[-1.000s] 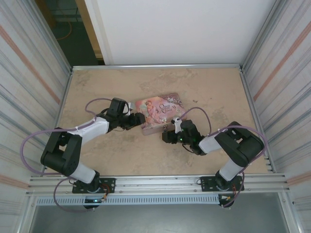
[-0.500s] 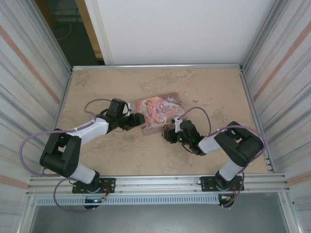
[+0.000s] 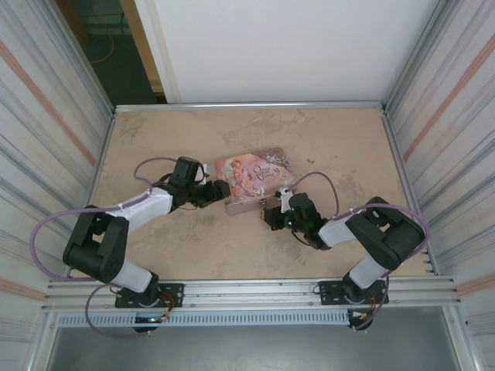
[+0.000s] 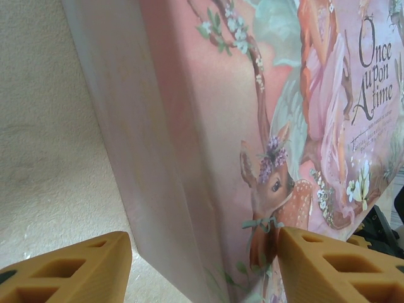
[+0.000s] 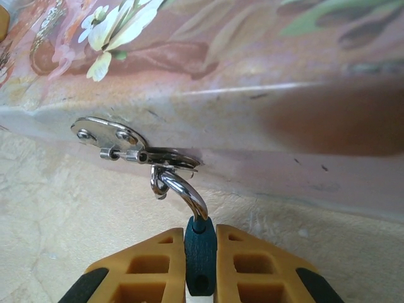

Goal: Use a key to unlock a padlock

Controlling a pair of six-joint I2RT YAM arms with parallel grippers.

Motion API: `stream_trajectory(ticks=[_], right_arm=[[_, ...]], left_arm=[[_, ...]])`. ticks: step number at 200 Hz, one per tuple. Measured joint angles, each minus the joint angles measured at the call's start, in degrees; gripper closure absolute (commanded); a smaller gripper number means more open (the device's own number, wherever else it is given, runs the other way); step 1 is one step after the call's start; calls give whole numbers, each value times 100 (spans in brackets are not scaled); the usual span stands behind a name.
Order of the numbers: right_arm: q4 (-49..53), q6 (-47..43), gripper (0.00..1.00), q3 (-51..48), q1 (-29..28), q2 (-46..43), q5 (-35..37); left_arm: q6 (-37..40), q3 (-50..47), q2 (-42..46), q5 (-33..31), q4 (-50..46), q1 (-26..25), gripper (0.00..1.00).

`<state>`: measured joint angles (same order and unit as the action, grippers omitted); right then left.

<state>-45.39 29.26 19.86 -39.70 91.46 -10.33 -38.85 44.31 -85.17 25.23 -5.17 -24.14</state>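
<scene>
The small blue-teal padlock [image 5: 201, 259] hangs by its silver shackle [image 5: 184, 189] from the hasp [image 5: 120, 142] on the front wall of the pink pictured tin [image 3: 251, 176]. My right gripper [image 5: 201, 230] is shut on the padlock's body, one yellow finger on each flat side. In the top view it [image 3: 271, 216] sits at the tin's front edge. My left gripper [image 3: 219, 192] is at the tin's near-left corner. That corner of the tin [image 4: 208, 126] lies between its fingers [image 4: 95, 262], which lie close against both sides. The key is out of view.
The tin lies mid-table on the tan tabletop [image 3: 340, 147], angled slightly. Metal rails and corrugated walls [image 3: 54, 116] close in the left and right sides. Both arms' purple cables [image 3: 46, 232] loop beside their bases.
My right gripper has slid a little to the right and its fingers have closed onto the padlock body. The left arm and the tin have not moved.
</scene>
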Motion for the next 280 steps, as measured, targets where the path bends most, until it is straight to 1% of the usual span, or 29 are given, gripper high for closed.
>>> stream_trajectory(ticks=[54, 90, 119, 208, 280], right_arm=[[87, 461, 100, 0, 114, -57, -66], [70, 872, 100, 7, 378, -66, -319], [101, 1119, 100, 101, 450, -42, -492], [-605, 1812, 100, 221, 752, 511, -887], [-717, 2033, 100, 328, 949, 586, -1191]], left_arm=[[0, -83, 85, -42, -7, -103, 38], [0, -111, 92, -17, 31, -160, 38], [0, -122, 92, -26, 59, -164, 38], [0, -140, 92, -39, 98, -164, 38], [-2, -188, 92, -39, 201, -164, 37]])
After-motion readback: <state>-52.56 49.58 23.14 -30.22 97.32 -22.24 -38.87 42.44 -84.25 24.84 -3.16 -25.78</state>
